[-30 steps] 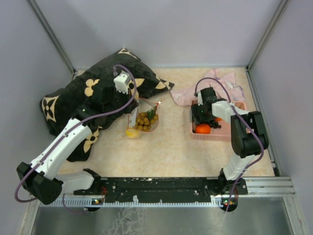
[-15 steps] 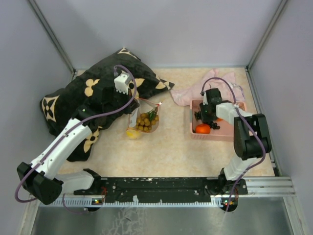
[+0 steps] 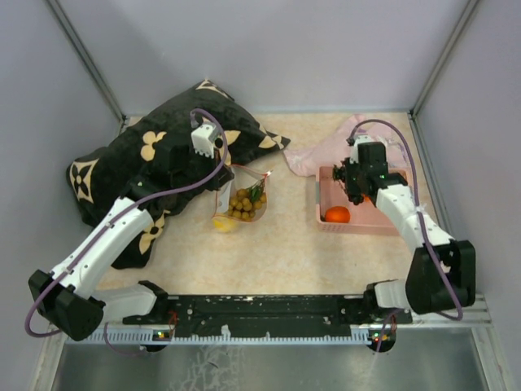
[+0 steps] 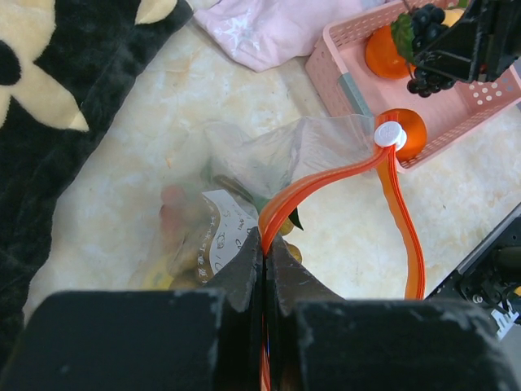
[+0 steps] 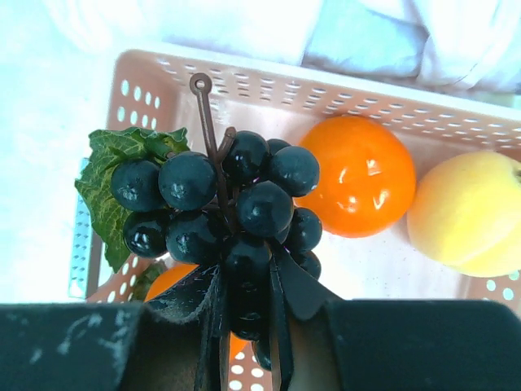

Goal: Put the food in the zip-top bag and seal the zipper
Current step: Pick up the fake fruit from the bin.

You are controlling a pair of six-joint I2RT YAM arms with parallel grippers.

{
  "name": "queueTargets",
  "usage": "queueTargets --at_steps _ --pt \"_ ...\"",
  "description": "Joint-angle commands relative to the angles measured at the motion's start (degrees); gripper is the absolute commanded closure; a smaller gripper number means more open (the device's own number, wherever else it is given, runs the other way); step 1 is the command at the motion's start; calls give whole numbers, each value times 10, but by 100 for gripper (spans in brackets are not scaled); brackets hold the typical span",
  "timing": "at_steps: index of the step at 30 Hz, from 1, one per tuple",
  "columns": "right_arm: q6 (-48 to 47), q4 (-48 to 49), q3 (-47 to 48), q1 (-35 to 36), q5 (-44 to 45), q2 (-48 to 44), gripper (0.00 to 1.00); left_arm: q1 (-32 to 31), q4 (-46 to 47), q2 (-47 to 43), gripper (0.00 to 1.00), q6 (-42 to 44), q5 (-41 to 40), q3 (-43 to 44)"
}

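Observation:
The clear zip-top bag (image 3: 242, 202) hangs open over the table's middle. My left gripper (image 4: 264, 244) is shut on its orange-red zipper (image 4: 326, 175), close to one end; the white slider (image 4: 389, 134) is at the far end. Inside the bag are a brownish-green grape bunch (image 3: 241, 204) and a yellow lemon (image 3: 224, 221). My right gripper (image 5: 247, 281) is shut on the dark grapes (image 5: 236, 204), holding them above the pink basket (image 5: 326, 81). An orange fruit (image 5: 358, 175) and a pale yellow fruit (image 5: 468, 216) lie in the basket below.
A black cushion with cream flowers (image 3: 138, 163) fills the back left, under my left arm. A pale pink cloth (image 3: 326, 151) lies behind the basket (image 3: 358, 226). Another orange fruit (image 3: 336, 214) sits in the basket's near corner. Grey walls close in the table.
My right gripper has shut on the dark grapes and drawn up and to the right over the basket, its arm swinging outward. The left gripper and the bag have stayed put.

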Motion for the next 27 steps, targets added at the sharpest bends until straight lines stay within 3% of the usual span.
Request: queueTargets --at_steps 1,12,23,27 --pt "-5 6 9 0 -7 -67 99 4 35 -18 100 1 24 -1" --pt "-17 3 71 65 -86 -195 100 4 40 -9 100 -3 62 -2" --pt "-31 88 102 221 -167 -228 100 2 40 -5 100 3 78 -6" --pt "-31 146 100 248 -240 -226 100 3 39 -3 100 4 80 -6"
